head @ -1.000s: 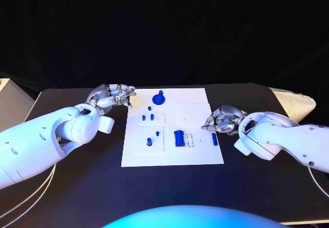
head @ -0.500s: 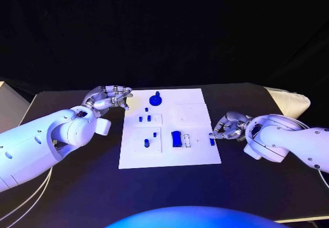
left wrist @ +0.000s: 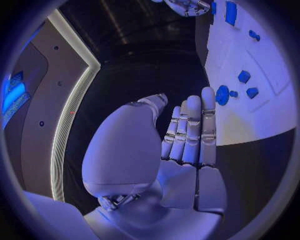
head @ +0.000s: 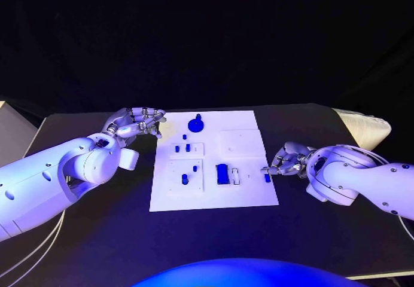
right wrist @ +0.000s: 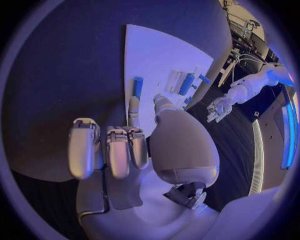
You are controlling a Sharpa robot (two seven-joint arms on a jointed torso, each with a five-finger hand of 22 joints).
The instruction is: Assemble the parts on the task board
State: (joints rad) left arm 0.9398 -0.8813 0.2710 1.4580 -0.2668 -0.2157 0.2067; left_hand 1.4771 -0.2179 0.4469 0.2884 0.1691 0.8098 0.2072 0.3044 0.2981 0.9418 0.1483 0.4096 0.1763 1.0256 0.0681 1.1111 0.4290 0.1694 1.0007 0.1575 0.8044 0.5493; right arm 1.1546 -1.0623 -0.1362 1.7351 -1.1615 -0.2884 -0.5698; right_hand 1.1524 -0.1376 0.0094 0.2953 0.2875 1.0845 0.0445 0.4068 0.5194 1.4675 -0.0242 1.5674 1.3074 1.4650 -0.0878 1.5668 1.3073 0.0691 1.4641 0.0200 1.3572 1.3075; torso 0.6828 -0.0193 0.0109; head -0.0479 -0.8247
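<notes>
The white task board point(head: 246, 194) lies mid-table with several blue parts on it: a round knobbed piece point(head: 195, 125), small pegs point(head: 187, 147) and a blue block point(head: 222, 173). A blue bar point(head: 267, 177) lies at the board's right edge. My right hand point(head: 285, 160) hovers just right of that bar with most fingers bent. In the right wrist view one finger point(right wrist: 133, 107) and the thumb reach toward the bar point(right wrist: 137, 86), with nothing between them. My left hand point(head: 136, 123) hangs off the board's far-left corner, its fingers point(left wrist: 190, 130) straight and together, holding nothing.
The black table point(head: 103, 227) surrounds the board, with bare dark surface in front and to both sides. A pale object point(head: 367, 128) sits at the table's right edge behind my right arm. My right hand point(left wrist: 187, 6) is far across the board point(left wrist: 250, 60) in the left wrist view.
My right hand has moved nearer along the board's right edge, closer to the blue bar. The left hand keeps its place. The head view has shifted slightly.
</notes>
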